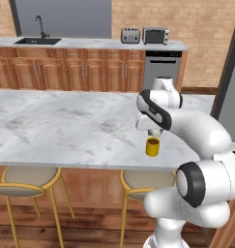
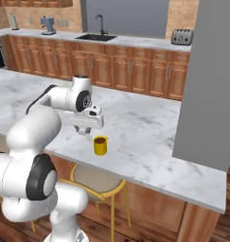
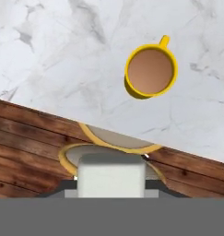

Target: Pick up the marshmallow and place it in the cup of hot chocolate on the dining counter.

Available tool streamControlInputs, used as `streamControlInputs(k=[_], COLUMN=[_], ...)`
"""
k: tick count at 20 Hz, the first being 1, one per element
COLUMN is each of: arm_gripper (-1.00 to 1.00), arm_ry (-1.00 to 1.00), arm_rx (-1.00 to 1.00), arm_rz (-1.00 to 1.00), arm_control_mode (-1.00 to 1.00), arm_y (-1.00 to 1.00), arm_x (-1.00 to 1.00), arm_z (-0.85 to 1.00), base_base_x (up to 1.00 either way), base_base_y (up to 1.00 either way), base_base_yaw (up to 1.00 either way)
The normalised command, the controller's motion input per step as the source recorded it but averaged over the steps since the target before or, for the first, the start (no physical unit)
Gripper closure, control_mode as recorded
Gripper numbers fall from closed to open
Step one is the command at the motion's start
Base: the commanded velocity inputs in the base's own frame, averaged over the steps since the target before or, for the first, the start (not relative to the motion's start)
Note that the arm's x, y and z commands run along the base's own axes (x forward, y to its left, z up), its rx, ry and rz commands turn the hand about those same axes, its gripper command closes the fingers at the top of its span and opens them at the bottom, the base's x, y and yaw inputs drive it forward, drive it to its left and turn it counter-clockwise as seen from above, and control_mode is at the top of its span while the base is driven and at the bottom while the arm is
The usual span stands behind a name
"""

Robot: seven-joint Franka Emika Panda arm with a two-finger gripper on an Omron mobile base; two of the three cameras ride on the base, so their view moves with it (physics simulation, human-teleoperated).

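So the white arm's gripper (image 2: 82, 131) is hanging just above the near edge of the long white-grey marble bench (image 1: 66, 126), with its jaws pinching the little off-white cube-shaped marshmallow (image 3: 111, 177), which sits right between them in the hand view. The small yellow cylindrical cup of brown hot chocolate (image 3: 150, 70) stands upright on the bench near that same edge, just beside the gripper rather than directly under it. A round gold-framed stool (image 3: 92, 146) pokes out below the bench edge over the wood floor.
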Motion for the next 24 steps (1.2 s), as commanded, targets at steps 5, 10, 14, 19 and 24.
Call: streamControlInputs(k=[5,10,14,19,24], arm_gripper=[1.0,1.0,1.0,1.0,1.0], arm_ry=[-0.1,-0.06,0.01,0.0,0.0], arm_rx=[-0.01,-0.06,0.0,0.0,0.0], arm_rz=[0.0,-0.01,-0.03,-0.02,0.0], arm_control_mode=[-1.0,-1.0,-1.0,-1.0,-1.0], arm_y=[-0.02,-0.14,-0.07,-0.05,-0.09], arm_x=[0.61,0.54,0.28,0.08,0.0], arm_z=[-0.47,-0.51,-0.1,0.0,-0.07], base_base_x=[0.0,0.0,0.0,0.0,0.0], base_base_y=[0.0,0.0,0.0,0.0,0.0], base_base_yaw=[0.0,0.0,0.0,0.0,0.0])
